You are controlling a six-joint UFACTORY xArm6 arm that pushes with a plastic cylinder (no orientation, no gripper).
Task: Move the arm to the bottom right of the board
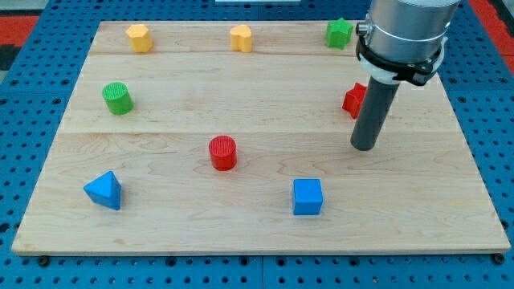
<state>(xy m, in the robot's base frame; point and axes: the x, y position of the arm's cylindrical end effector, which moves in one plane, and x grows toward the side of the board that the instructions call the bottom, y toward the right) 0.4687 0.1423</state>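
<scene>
My tip (364, 147) rests on the wooden board (450, 201) at the view's right, around mid height. The dark rod rises from it to the grey arm body at the view's top right. A red block (352, 100) sits just above and left of the tip, partly hidden by the rod. A blue cube (307, 197) lies below and left of the tip. A red cylinder (222, 152) stands near the board's middle, well left of the tip.
A blue triangular block (104, 190) lies at the bottom left. A green cylinder (117, 98) is at the left. Two yellow blocks (139, 38) (241, 38) sit along the top edge. A green star-like block (338, 33) is at the top right beside the arm.
</scene>
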